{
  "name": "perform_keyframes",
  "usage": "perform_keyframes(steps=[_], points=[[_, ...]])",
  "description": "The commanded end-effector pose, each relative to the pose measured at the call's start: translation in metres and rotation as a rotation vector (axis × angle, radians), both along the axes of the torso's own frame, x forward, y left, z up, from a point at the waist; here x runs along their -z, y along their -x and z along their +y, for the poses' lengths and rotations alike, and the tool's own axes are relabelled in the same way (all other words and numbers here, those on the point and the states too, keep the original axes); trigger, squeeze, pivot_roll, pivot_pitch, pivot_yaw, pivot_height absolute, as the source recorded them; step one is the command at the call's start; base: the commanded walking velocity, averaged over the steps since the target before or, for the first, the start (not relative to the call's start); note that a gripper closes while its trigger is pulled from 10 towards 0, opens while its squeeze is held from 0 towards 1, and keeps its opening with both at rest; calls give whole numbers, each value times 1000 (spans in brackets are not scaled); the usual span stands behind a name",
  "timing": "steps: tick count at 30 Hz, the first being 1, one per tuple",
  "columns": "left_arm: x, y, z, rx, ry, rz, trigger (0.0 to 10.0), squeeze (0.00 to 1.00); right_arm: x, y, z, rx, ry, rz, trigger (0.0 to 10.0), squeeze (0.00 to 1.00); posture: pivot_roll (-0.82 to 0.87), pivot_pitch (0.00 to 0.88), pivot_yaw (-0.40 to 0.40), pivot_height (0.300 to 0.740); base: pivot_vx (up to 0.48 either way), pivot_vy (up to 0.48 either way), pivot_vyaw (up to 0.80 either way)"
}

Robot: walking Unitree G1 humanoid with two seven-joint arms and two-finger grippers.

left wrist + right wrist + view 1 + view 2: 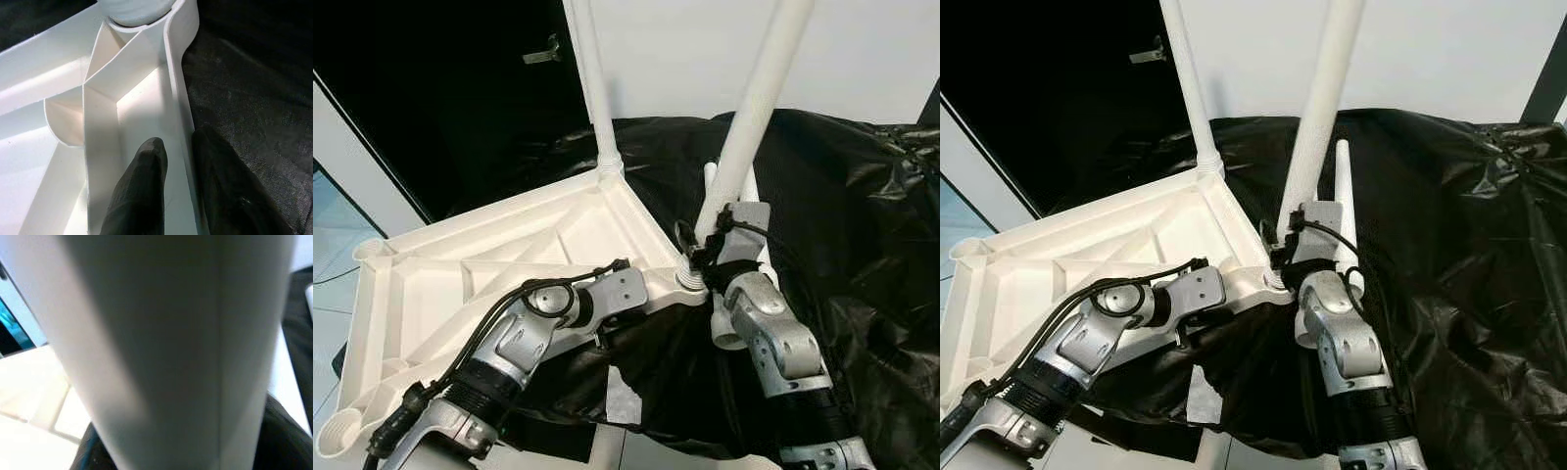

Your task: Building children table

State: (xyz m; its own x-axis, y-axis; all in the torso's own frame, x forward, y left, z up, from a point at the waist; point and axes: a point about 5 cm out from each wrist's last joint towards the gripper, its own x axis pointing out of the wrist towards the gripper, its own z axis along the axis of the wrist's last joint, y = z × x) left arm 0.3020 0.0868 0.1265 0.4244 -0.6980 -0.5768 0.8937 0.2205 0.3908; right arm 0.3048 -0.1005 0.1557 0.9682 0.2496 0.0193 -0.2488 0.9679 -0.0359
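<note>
A white plastic table top (pixel 440 284) lies upside down, ribs showing, partly on a black sheet. One white leg (pixel 595 98) stands in its far corner socket. A second leg (pixel 756 117) stands tilted in the near right corner socket (pixel 689 278), and my right gripper (pixel 715 240) is shut on its lower end; the leg (pixel 161 342) looms very close in the right wrist view. My left gripper (pixel 178 142) is shut on the table top's rim (pixel 176 88) just beside that corner, one finger on each side of the wall. A third leg (pixel 1344 196) lies loose on the sheet behind my right wrist.
The black sheet (pixel 862 215) covers the surface to the right and behind. Two corner sockets (pixel 337 431) (pixel 372 250) on the left stand open. A dark glass door with a handle (pixel 543 49) is at the back left, and light floor (pixel 328 264) lies left of the table top.
</note>
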Motion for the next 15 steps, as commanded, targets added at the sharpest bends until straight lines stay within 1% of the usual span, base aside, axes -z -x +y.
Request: perform_keyframes(steps=[1,5,9,11,14,15], points=[[-2,-8,19,-124,-5,-36,10000,0,28,5,-2,-6,52,119,10000,0,-2,0,91,740,0,0,0],[-3,-7,19,-119,-7,-39,10000,0,32,7,-1,-12,55,128,10000,0,-4,0,92,740,0,0,0],[-2,-7,21,-116,-22,-39,10000,0,37,9,0,-14,14,162,10000,0,-7,0,95,740,0,0,0],[-2,-7,21,-116,-24,-39,10000,0,37,9,0,-11,9,165,10000,0,-7,0,95,740,0,0,0],[-1,-6,23,-114,-35,-39,10000,0,37,9,-1,-9,15,162,10000,0,-9,0,97,740,0,0,0],[0,-6,23,-114,-37,-39,10000,0,39,9,-3,-9,37,157,10000,0,-8,0,95,740,0,0,0]])
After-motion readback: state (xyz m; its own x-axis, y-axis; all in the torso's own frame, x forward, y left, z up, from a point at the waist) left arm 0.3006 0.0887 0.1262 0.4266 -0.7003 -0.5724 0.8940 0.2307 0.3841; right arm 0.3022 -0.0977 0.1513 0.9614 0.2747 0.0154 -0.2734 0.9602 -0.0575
